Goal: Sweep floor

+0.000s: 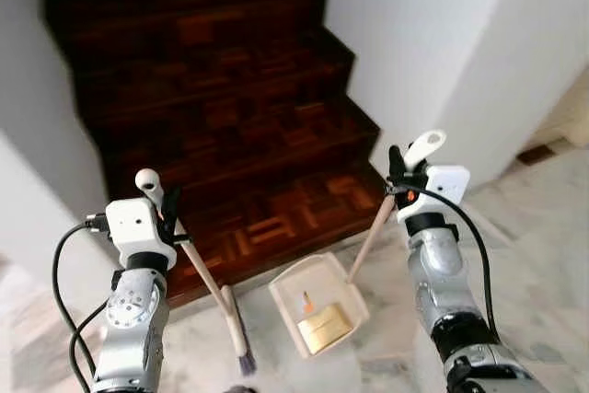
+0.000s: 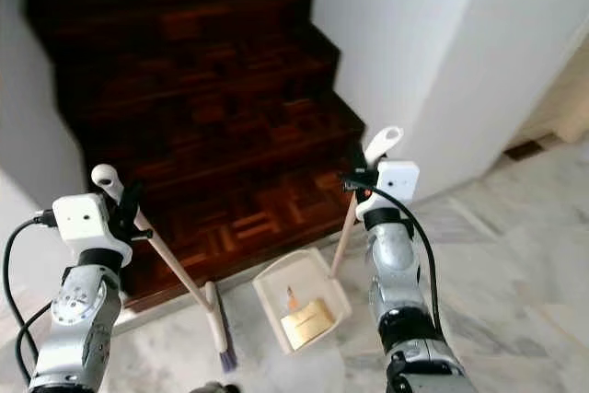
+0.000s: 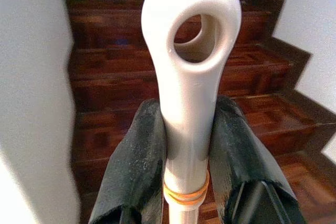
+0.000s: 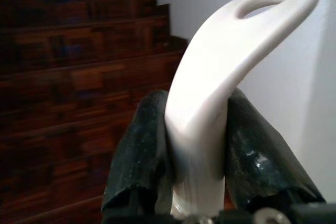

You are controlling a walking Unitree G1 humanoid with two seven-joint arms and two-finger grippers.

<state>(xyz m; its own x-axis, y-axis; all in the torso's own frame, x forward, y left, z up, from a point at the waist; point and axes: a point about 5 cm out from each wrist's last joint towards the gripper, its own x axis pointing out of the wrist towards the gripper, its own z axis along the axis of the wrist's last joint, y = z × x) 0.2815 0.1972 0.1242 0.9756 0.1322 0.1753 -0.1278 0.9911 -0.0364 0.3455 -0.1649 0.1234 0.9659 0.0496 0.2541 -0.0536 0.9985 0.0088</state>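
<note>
My left gripper (image 1: 168, 209) is shut on the white looped top of the broom handle (image 3: 189, 72). The broom's pale stick runs down to its brush head (image 1: 237, 329), which rests on the marble floor by the lowest stair. My right gripper (image 1: 398, 170) is shut on the curved white grip of the dustpan handle (image 4: 210, 108). The cream dustpan (image 1: 317, 306) sits flat on the floor between my arms, just right of the brush, with a yellowish sheet and a small orange scrap inside.
A dark parquet staircase (image 1: 212, 89) rises straight ahead. White walls (image 1: 442, 34) flank it on both sides. Marble floor (image 1: 543, 255) spreads to the right, where a doorway opening (image 1: 552, 135) shows at the edge.
</note>
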